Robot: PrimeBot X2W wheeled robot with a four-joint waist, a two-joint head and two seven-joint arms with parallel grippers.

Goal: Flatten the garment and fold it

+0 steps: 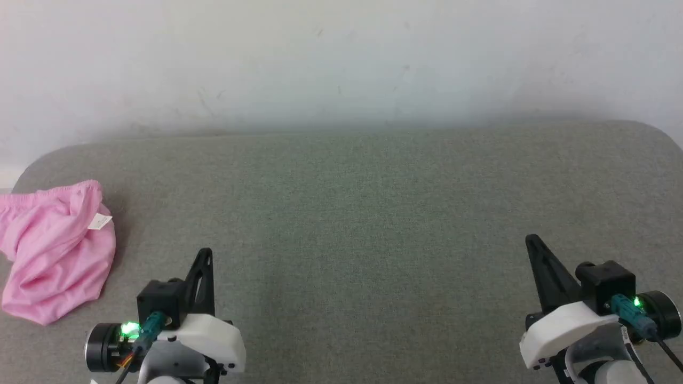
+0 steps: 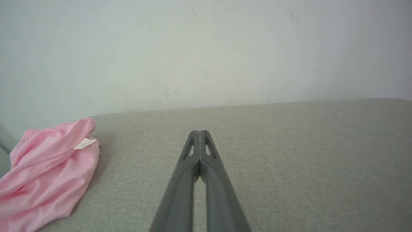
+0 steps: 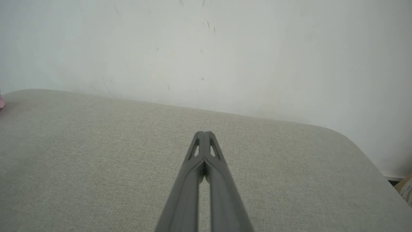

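Observation:
The garment (image 1: 56,250) is a crumpled heap of light pink shorts at the far left of the grey cushioned surface (image 1: 352,213), with its gathered waistband on top and a small white label (image 1: 100,221) showing. In the left wrist view the garment (image 2: 48,174) lies to the left of my fingers. My left gripper (image 1: 205,252) hovers at the lower left, to the right of the garment and apart from it, shut and empty (image 2: 199,131). Far off at the lower right, my right gripper (image 1: 529,238) is also shut and holds nothing (image 3: 203,132).
A pale wall (image 1: 341,58) rises right behind the surface. The surface has rounded back corners (image 1: 653,130); its right edge (image 3: 370,161) drops to the floor in the right wrist view. Bare grey fabric stretches between the two grippers.

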